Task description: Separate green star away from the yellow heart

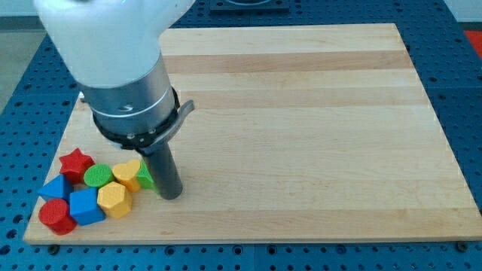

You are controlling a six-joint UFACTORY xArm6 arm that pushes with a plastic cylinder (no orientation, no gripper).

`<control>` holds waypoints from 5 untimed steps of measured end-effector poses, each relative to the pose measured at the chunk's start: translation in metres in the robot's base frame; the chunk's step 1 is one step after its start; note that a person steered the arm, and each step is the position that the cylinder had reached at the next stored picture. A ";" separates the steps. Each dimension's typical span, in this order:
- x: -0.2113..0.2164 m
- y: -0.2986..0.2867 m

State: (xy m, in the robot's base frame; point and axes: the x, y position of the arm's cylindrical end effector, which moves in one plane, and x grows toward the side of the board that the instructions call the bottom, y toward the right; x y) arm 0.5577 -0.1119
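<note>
A pale wooden worktop (301, 113) fills most of the view, resting on a blue perforated surface (15, 83). All the blocks sit bunched in the worktop's bottom-left corner. The arm (113, 60), white above and grey metal below, comes down from the top-left corner and ends in a straight dark rod. There is no gripper on this arm, so nothing opens or closes. My tip (171, 196) rests on the worktop just beside the cluster, on its right. The green star (144, 176) is mostly hidden behind the rod; only a small green sliver shows, touching the rod's left side. The yellow heart (127, 172) lies directly left of that sliver, touching it. Left of the heart are a green cylinder (97, 176) and a red star (75, 163). Nearer the bottom edge lie a yellow hexagon (112, 198), two blue blocks (85, 205) (55, 189) and a red cylinder (56, 217).
</note>
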 end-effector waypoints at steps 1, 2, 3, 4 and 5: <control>0.011 0.020; 0.027 0.010; 0.025 -0.025; 0.006 -0.039; -0.010 -0.040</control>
State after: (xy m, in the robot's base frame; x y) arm 0.5479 -0.1522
